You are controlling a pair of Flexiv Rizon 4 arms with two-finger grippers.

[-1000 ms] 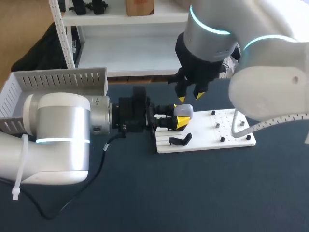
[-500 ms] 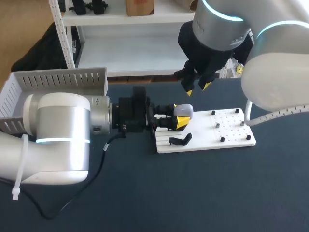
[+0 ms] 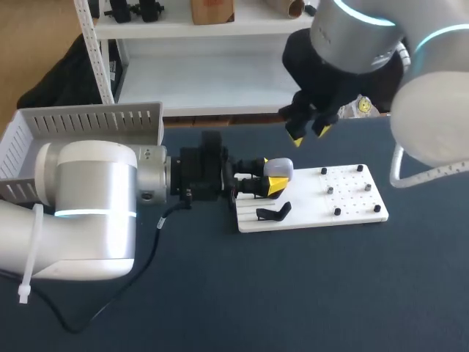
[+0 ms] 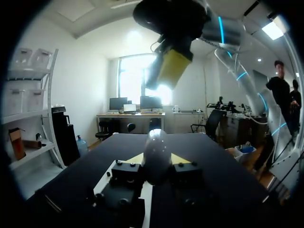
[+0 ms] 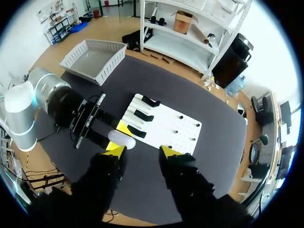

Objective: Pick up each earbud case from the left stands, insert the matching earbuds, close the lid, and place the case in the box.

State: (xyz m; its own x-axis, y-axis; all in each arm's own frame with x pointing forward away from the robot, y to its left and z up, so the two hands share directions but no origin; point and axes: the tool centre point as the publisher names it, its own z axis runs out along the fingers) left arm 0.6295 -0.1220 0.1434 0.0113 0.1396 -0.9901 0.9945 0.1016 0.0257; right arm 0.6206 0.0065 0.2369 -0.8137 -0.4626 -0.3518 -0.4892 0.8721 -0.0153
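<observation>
The left gripper [image 3: 272, 180] clamps one grey earbud case [image 3: 279, 168] over the white board [image 3: 355, 210]. The right gripper [image 3: 308, 133] hangs above, fingers apart.

Glossy smooth plastic earbud case [image 3: 278, 168]; matt white plastic board [image 3: 353, 204]; dark matt table [image 3: 308, 293].

In our left wrist view the earbud case [image 4: 156, 147] is showing as a glossy grey dome between our left gripper's [image 4: 157, 159] yellow tips — we are not making out its lid seam. Our left arm [image 3: 88, 213] is hiding the box's [image 3: 88, 121] near wall; the white board's [image 3: 352, 214] dark studs [image 3: 330, 189] are looking like small posts.
</observation>
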